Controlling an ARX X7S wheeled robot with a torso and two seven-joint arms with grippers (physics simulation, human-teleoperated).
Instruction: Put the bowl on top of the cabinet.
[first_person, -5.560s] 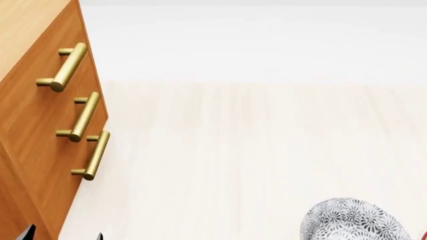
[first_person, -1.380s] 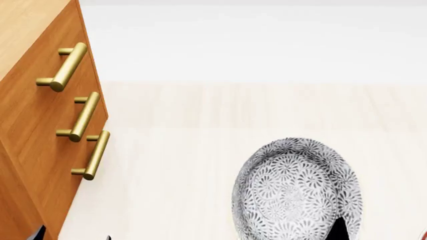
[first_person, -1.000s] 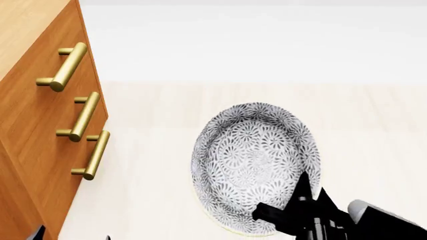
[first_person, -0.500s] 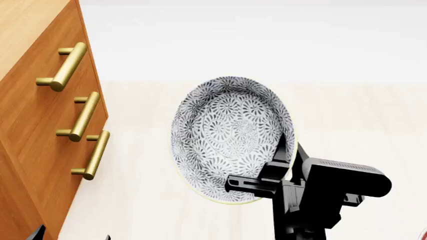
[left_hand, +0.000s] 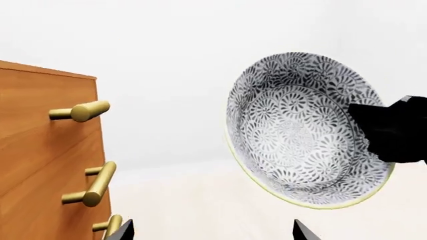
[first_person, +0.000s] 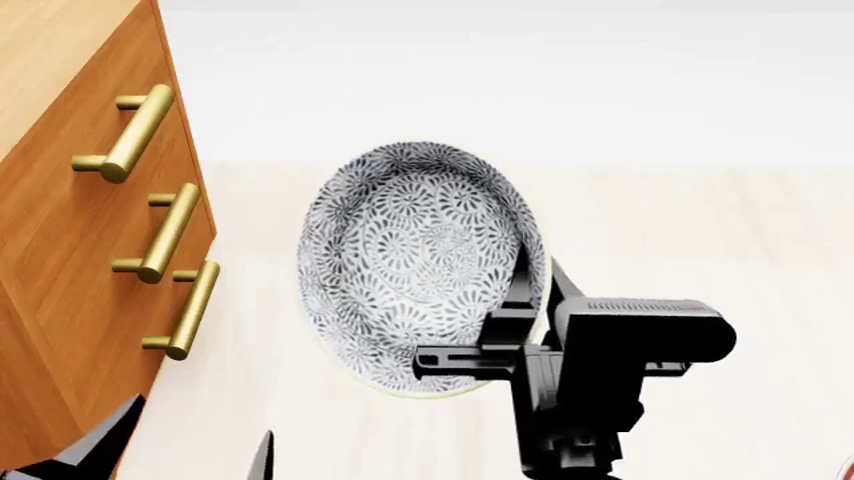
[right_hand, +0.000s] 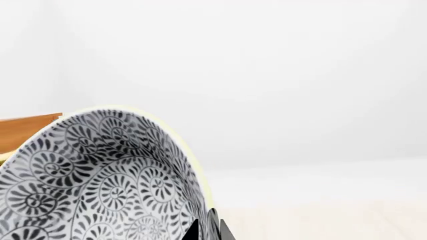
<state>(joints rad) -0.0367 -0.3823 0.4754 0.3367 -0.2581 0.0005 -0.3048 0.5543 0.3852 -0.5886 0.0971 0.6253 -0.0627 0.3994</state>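
the deep round bowl with the grey-black flower pattern and pale rim (first_person: 416, 262) is up in the air, tipped so its inside faces the head camera, and it is near the front of the big orange-brown wooden cabinet (first_person: 60, 260) but not touching it. the black right gripper (first_person: 523, 310) pinches the bowl's rim on the side away from the cabinet, with one finger inside the bowl and one outside. the head view shows the cabinet's flat top and its three brass bar handles (first_person: 171, 232), with the pale wood floor (first_person: 747, 240) under the bowl. the left wrist view shows the bowl (left_hand: 305, 129) from low down, at about the height of the upper handles (left_hand: 81, 111), and the cabinet (left_hand: 40, 150) stands beside it with a gap between. this view and the head view show the two dark tips of the left gripper (left_hand: 210, 231) standing wide apart with nothing between them. the right wrist view is very close: the bowl (right_hand: 93, 180) fills the low corner, the right gripper (right_hand: 208, 229) tips show at its rim, and a thin strip of the cabinet (right_hand: 27, 131) peeks from behind it.
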